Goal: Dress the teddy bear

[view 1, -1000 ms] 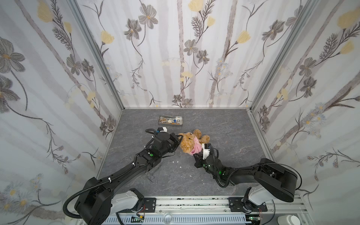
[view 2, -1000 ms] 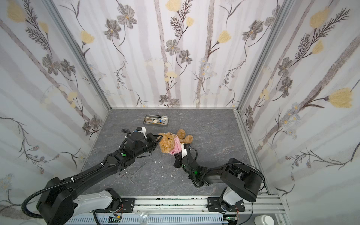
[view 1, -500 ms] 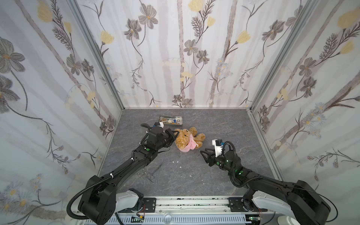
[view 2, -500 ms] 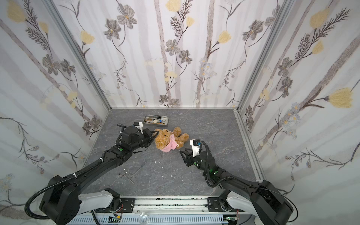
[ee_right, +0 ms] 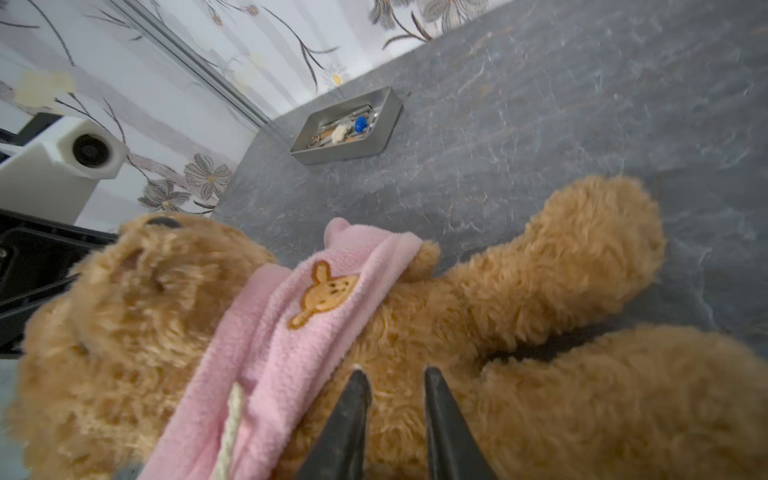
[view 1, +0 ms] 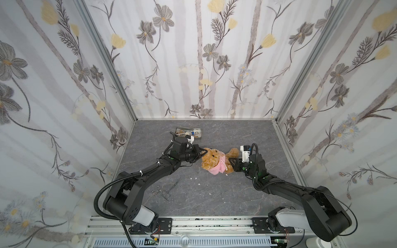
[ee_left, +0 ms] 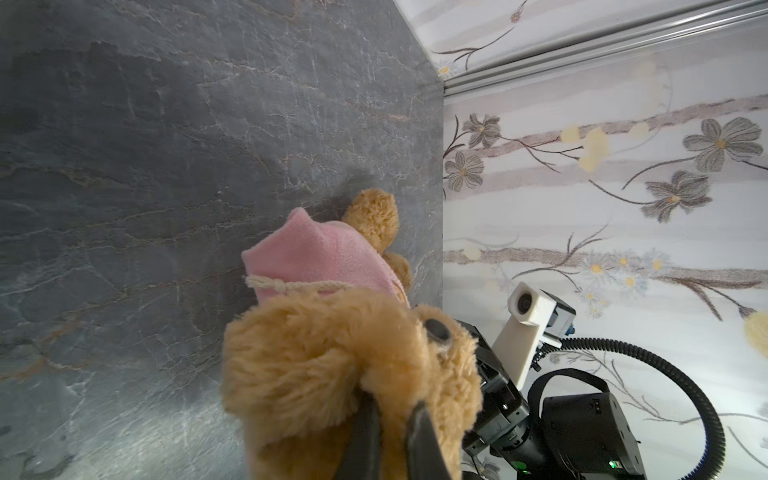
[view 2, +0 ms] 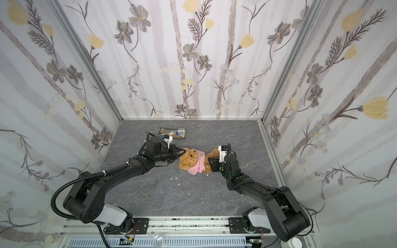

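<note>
The grey worktop (view 1: pixel 214 193) was mostly bare. Near its middle the teddy bear (view 1: pixel 211 160) lay face up, head toward the left arm and legs toward the right. The pink shirt (ee_right: pixel 291 332) sat bunched in a band around its neck and chest, leaving the belly uncovered. The left gripper (ee_left: pixel 392 405) was pressed together on the fur at the top of the bear's head, anchoring it. The right gripper (ee_right: pixel 395 374) stood slightly spread, its tips against the belly fur just beside the shirt's hem, holding nothing I could see. To my eye, pulling the shirt down was the step in hand. Next, the right gripper would need to nip that hem rather than the fur and draw it toward the legs against the left's hold.
</note>
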Available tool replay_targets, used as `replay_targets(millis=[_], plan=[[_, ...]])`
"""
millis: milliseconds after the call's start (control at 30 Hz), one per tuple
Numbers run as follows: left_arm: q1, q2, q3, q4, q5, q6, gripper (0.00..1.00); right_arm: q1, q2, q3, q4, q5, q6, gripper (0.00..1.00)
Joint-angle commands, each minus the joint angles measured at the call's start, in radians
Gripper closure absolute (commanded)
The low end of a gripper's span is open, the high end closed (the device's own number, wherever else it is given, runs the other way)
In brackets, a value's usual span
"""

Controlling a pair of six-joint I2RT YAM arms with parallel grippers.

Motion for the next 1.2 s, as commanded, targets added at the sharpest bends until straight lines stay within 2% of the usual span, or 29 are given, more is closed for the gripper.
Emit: replay_targets(millis=[0, 133, 400, 500, 600, 767, 967, 1167], plan=[[0.002, 0.026, -0.014, 0.065, -0.008, 0.085, 0.98, 0.031, 0.086, -0.004, 0.159, 0.005, 0.071, 0.76], [0.006, 0.051, -0.033, 0.083, -0.004, 0.105, 0.85, 0.068, 0.196, -0.013, 0.222, 0.028, 0.096, 0.79], [0.004, 0.055, -0.087, 0.14, 0.038, 0.097, 0.44, 0.092, 0.245, -0.032, 0.272, 0.05, 0.119, 0.82], [0.001, 0.053, -0.111, 0.157, 0.048, 0.097, 0.33, 0.094, 0.251, -0.028, 0.269, 0.05, 0.121, 0.82], [-0.011, 0.061, -0.123, 0.171, 0.04, 0.102, 0.27, 0.099, 0.255, -0.027, 0.273, 0.052, 0.123, 0.83], [-0.038, 0.115, -0.103, 0.174, 0.025, 0.108, 0.3, 0.109, 0.258, -0.026, 0.267, 0.057, 0.118, 0.83], [-0.042, 0.129, -0.1, 0.173, -0.021, 0.141, 0.58, 0.106, 0.209, -0.021, 0.214, 0.083, 0.069, 0.78], [-0.028, 0.121, -0.104, 0.173, -0.012, 0.206, 0.87, 0.097, 0.041, -0.02, 0.067, 0.112, -0.031, 0.67]])
